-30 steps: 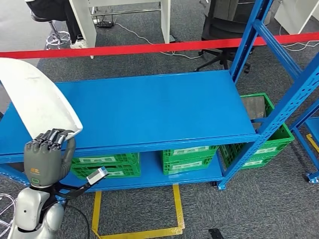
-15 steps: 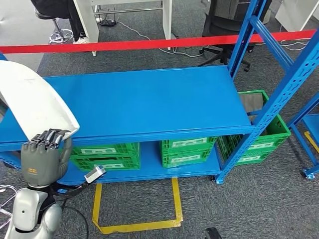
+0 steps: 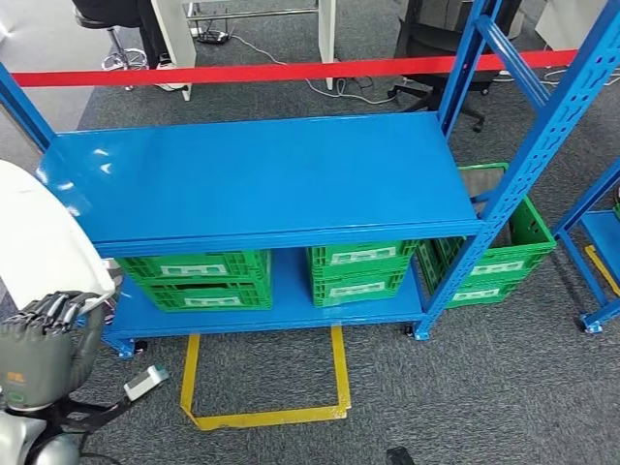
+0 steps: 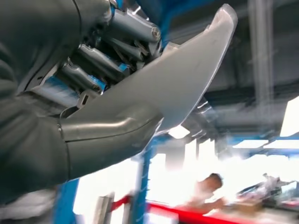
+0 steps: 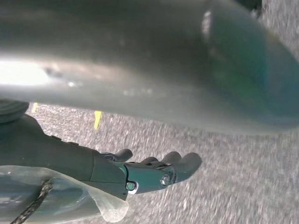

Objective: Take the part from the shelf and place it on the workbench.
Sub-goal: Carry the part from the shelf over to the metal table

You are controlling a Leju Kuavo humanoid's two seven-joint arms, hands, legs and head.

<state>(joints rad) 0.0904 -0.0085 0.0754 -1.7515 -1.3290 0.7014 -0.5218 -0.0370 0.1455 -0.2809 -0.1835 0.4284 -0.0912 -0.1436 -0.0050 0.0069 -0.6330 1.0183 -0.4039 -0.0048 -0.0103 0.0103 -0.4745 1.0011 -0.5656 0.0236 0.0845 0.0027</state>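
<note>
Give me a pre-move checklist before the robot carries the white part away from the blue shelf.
1. Grip: left hand holds the white curved panel part at its lower edge: ok.
2. Part off the blue metal shelf: ok.
3. Right hand hangs over grey carpet, holding nothing: ok.
4. Green plastic crates sit tucked under the shelf, off the path: ok.
5. Workbench location: cannot tell.
6. Red barrier tape lies beyond the shelf: ok.

White part [image 3: 37, 242]; grey left robot hand [image 3: 40, 344]; blue shelf [image 3: 270, 179]; green crates [image 3: 194, 281]; red barrier tape [image 3: 241, 73]; yellow floor marking [image 3: 266, 417].
</note>
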